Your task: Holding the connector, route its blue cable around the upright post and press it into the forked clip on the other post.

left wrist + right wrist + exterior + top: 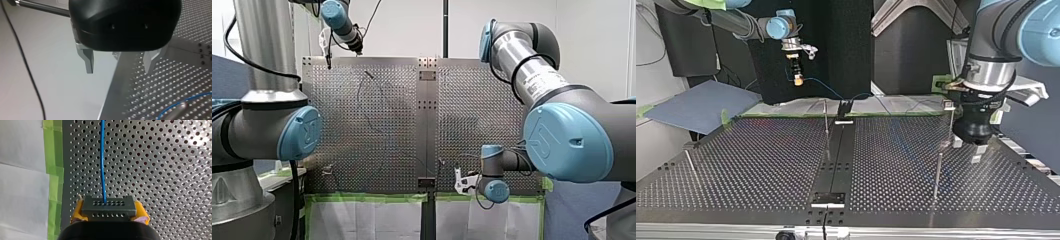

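My right gripper (109,215) is shut on a dark grey connector (109,206), held between its yellow pads (77,213). The blue cable (102,157) runs straight ahead from the connector over the perforated table. In the top view my right gripper (797,77) hangs above the table's far edge, and the cable (823,89) sags toward the middle. A thin upright post (826,127) stands near the centre. Another post (950,122) with a small head stands beside my left gripper (970,149). My left gripper (120,71) is open with nothing between its metal fingers.
More thin posts stand at the top view's right (938,172) and left (691,165). Green tape (53,177) lines the table edge by my right gripper. A stretch of blue cable (175,106) lies on the plate ahead of my left gripper. A dark rail (833,160) divides the table.
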Tool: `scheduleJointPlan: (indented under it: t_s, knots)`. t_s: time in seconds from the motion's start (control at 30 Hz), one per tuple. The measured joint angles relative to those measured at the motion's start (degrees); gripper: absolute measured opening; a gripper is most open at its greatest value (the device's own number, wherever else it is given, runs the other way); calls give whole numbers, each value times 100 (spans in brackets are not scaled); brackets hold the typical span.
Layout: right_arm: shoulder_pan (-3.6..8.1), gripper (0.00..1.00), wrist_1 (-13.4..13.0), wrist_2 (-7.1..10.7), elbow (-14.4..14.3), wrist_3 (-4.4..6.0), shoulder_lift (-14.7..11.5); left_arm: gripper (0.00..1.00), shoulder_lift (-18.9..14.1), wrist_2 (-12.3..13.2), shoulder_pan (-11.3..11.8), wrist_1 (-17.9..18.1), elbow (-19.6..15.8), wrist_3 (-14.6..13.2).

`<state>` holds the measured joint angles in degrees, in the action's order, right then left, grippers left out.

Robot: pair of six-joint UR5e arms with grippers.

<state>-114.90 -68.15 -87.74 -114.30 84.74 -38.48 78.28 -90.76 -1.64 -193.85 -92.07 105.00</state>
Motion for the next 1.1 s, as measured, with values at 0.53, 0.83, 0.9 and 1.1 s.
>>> scheduleJointPlan:
  t_s: [0.53,0.83,0.9,1.1]
  knots:
    - [-1,0,-6,5,1,0,0,98,15,-97,-64,-805,-2,-14]
    - [-1,0,-12,36,1,0,-3,98,16,-519,-153,-1256,-2,-17]
    - [-1,0,-14,40,2,0,-2,98,15,-583,-171,-1327,-2,-18]
    - [-1,0,-15,53,3,0,0,98,15,-685,-203,-1390,-2,-16]
